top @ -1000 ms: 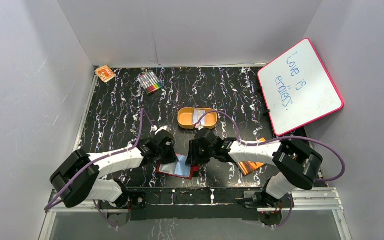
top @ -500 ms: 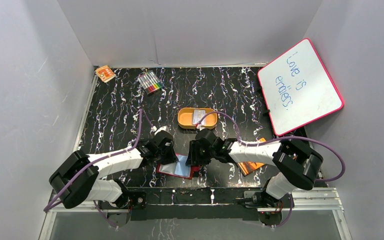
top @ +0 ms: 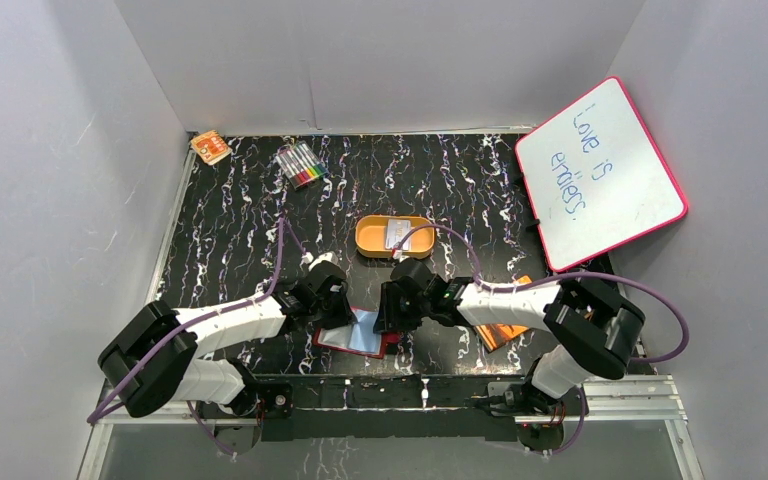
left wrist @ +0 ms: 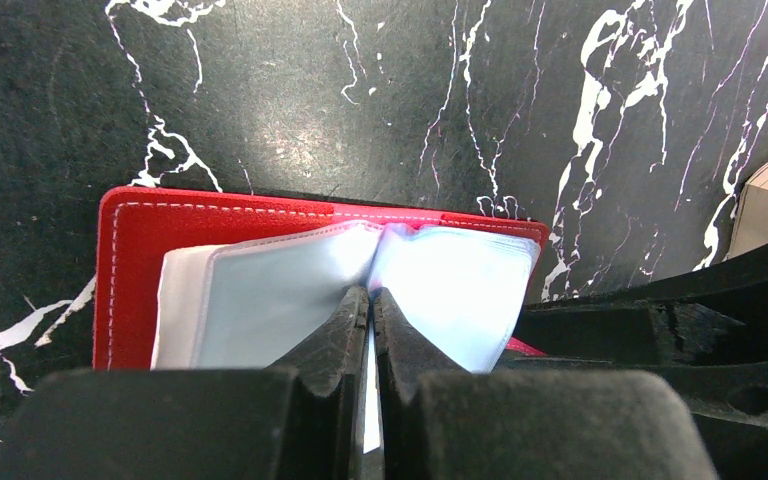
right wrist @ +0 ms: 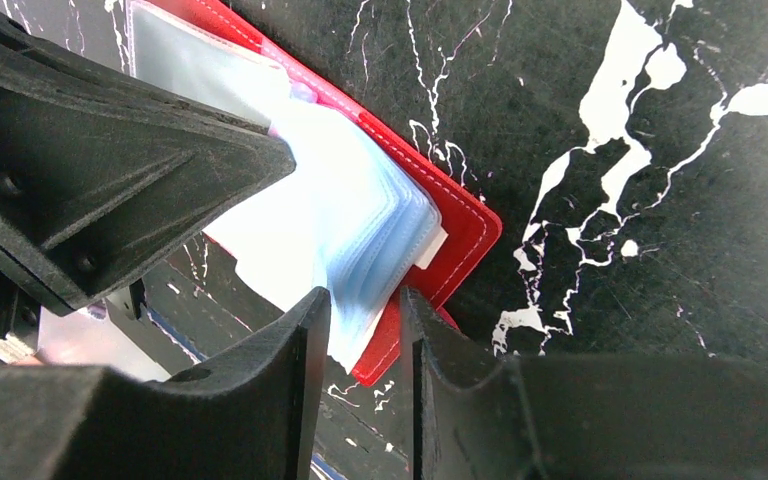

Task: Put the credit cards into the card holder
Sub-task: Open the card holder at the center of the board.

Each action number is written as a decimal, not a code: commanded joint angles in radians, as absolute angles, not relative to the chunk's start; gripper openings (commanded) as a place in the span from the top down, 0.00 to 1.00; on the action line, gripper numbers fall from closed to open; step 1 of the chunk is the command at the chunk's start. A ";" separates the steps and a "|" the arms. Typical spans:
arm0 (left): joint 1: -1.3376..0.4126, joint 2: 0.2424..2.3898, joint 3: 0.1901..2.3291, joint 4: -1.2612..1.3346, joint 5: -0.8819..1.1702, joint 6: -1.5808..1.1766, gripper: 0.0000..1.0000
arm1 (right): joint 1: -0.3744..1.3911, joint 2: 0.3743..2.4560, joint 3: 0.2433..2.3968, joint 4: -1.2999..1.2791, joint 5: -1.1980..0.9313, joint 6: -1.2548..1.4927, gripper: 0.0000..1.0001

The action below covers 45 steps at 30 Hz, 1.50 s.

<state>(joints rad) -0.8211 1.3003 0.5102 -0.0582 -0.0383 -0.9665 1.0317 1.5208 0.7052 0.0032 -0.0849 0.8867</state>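
Card holder (left wrist: 160,225) lies open on worktop (left wrist: 360,100). Left gripper (left wrist: 370,292) closed at its fold; right gripper (right wrist: 360,300) part-open over its edge. Insertion not yet evident.

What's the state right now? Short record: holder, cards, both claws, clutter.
card holder: open, lying flat between the two claws, pale pockets fanned up
left claw: shut, tips at the pocket fold; thin pale sheet between its fingers, card or pocket leaf, cannot tell
right claw: open, jaws astride the outer edge of the pocket stack
card: one pale card lying in the orange tin, beyond the holder
orange booklet: partly under the right arm
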 commanded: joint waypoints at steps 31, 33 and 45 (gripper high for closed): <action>-0.828 1.157 0.591 -0.353 -0.052 -0.950 0.39 | 1.032 1.533 0.747 0.115 -0.157 0.911 1.00; -0.828 1.126 0.593 -0.340 -0.045 -0.952 0.32 | 1.032 1.528 0.751 0.105 -0.169 0.923 1.00; -0.828 1.069 0.574 -0.220 0.056 -0.950 0.16 | 1.030 1.495 0.755 0.125 -0.210 1.015 1.00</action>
<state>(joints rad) -0.8249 1.0859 0.5587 -0.2497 0.0128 -0.9581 1.0298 1.5402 0.7116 0.1043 -0.1902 0.9787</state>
